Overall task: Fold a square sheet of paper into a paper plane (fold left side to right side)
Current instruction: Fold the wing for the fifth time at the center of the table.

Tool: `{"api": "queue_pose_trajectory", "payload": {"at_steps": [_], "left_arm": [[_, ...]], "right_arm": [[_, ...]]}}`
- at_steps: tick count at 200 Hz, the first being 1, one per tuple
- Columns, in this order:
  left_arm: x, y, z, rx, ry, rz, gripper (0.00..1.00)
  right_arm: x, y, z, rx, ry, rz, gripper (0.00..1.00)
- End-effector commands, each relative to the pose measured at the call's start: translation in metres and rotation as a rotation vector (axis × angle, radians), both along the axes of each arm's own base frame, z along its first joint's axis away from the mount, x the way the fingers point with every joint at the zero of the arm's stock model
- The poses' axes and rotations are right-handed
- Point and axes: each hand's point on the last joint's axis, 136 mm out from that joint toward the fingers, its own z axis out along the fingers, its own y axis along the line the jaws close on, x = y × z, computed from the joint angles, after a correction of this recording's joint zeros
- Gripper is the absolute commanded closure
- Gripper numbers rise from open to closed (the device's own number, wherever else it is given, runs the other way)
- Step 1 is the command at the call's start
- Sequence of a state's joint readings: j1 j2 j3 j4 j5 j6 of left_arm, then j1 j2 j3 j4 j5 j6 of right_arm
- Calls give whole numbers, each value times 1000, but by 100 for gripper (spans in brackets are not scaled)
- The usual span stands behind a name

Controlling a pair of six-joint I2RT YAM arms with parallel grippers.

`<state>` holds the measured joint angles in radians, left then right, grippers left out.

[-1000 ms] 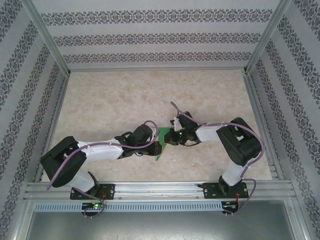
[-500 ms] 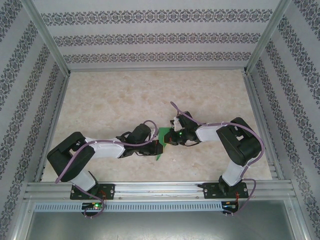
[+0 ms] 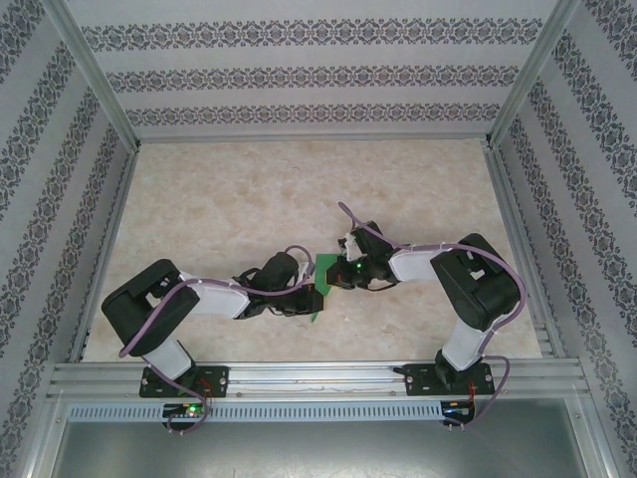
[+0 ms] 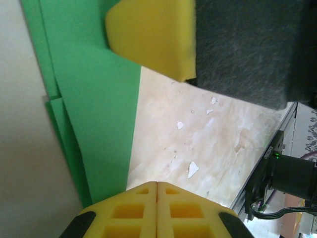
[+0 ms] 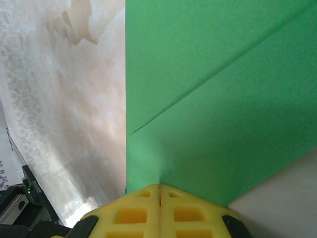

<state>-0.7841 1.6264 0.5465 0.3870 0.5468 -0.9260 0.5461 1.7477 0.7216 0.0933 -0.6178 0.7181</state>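
One sheet [image 3: 324, 264] — two closed grippers [image 4: 157, 184] [image 5: 159, 187], perhaps touching.

A pale, marbled beige surface [image 3: 299, 189] lies under bright, even light. 3 walls enclose it: the back wall [image 3: 318, 75], left wall [image 3: 50, 199] and right wall [image 3: 587, 179], all papered white with dark ornamental bands. Slanted aluminium posts [image 3: 97, 80] rise at the back corners. A grooved aluminium rail [image 3: 318, 375] runs along the near edge.

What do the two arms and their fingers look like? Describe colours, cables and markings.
Left arm and right arm match: white links between bulky black joint housings, each trailed by a looping purple cable. The fingers are yellow, moulded with square pockets, on black mounts. A green light glows at the right wrist.
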Motion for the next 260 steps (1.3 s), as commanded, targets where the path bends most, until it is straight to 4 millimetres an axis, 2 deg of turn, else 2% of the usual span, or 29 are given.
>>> {"api": "queue_pose_trajectory", "payload": {"at_steps": [1,101,158,260], "left_arm": [[-2,2,-5,-17,21,13,94],[-8,-3,-4,-56,31,-2,94],[-17,-1,-16,-4,50,-18,94],[-30,-4,-19,5,62,-34,93]], "right_arm": [[-22,-35,-50,-221,88,-26,100],[-22,-37,-53,-240,94,-21,100],[-23,-38,-55,-251,99,-21,100],[-25,-42,-59,-270,107,-20,100]]}}
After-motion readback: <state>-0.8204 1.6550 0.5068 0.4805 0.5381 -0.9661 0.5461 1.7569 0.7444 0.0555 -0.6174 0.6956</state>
